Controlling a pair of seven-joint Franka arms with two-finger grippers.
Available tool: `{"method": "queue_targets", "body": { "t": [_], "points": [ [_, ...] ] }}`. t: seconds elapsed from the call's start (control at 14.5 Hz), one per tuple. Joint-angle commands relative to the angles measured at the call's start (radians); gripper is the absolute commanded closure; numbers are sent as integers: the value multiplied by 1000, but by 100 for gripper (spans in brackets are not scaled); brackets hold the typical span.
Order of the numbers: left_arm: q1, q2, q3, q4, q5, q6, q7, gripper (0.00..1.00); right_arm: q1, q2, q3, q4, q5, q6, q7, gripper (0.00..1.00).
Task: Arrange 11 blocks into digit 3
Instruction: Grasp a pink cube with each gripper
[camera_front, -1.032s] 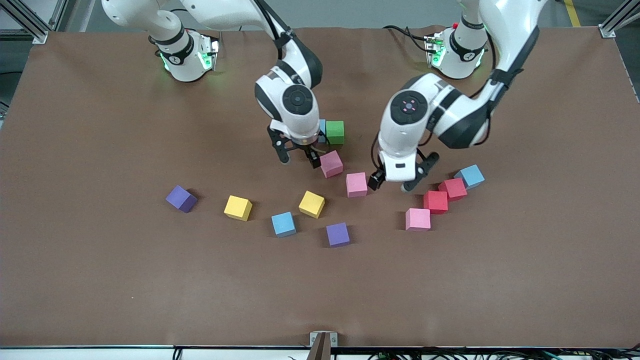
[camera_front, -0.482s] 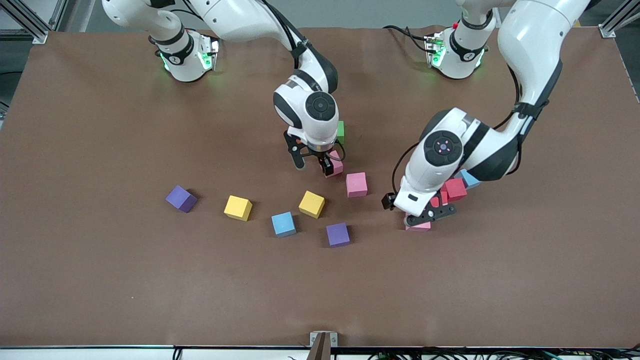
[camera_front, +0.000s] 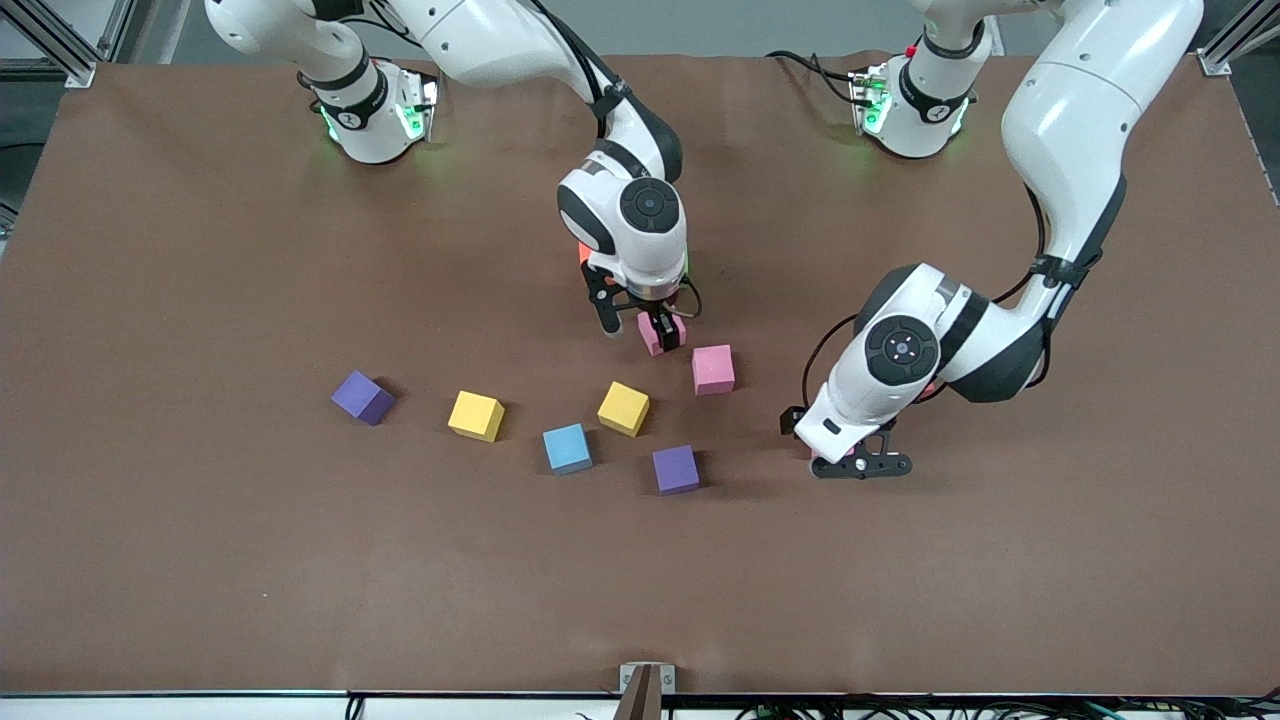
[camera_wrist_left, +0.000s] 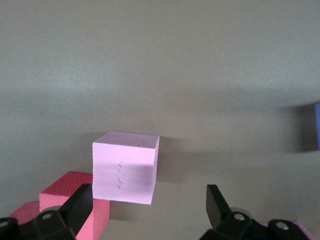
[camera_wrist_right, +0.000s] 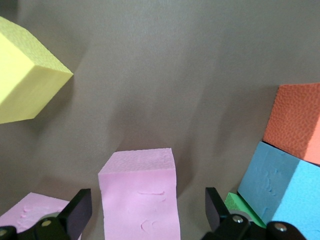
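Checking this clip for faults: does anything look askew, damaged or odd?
Nothing damaged. The blocks lie scattered and turned at different angles, e.g. the purple block; no digit formed yet. The open right gripper and open left gripper each hover above a pink block.

Front view: high, facing robots, whole table (camera_front: 200, 560) seen edge to edge. Left wrist view: close over pink block (camera_wrist_left: 125, 172). Right wrist view: close over another pink block (camera_wrist_right: 140, 197), shared with front view near table middle.

One block (camera_wrist_left: 126, 167) sits below the left gripper's (camera_wrist_left: 148, 204) spread fingers (camera_wrist_left: 80, 202), another (camera_wrist_right: 140, 197) below the right gripper's (camera_wrist_right: 148, 206), both on the table (camera_front: 200, 560).
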Motion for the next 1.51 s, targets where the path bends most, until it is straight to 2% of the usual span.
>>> {"method": "queue_targets", "body": {
  "t": [0.0,0.21,0.34,0.48,0.55,0.76,0.83,0.89,1.1,1.17,1.31,1.44],
  "points": [
    [-3,25,-2,22,24,-2,25,0,5,24,-1,17,-18,20,31,1],
    [2,26,0,21,27,-4,53,0,3,29,0,16,-12,51,35,11],
    [5,32,1,21,24,-4,138,0,3,33,0,16,-9,75,53,12],
    [2,34,30,21,27,-4,150,0,3,33,0,16,-7,83,53,23],
    [2,34,35,21,27,-4,156,0,3,33,0,16,-7,83,53,33],
    [4,43,46,21,26,-4,212,0,2,32,0,14,-9,79,50,89],
    [4,45,46,21,26,-2,211,0,2,32,0,14,-19,78,35,98],
    [4,52,46,21,26,-2,211,0,2,30,0,12,-24,78,3,99],
    [2,71,52,21,27,47,209,0,-3,6,2,-18,-20,62,-360,100],
    [2,72,53,19,27,50,209,0,-4,-11,0,-33,-24,63,-419,100],
    [2,81,59,16,29,50,211,0,-6,-40,0,-81,-26,63,-691,100],
    [2,89,61,16,30,52,213,2,-10,-77,-1,-133,-30,66,-809,100]
  ]
}}
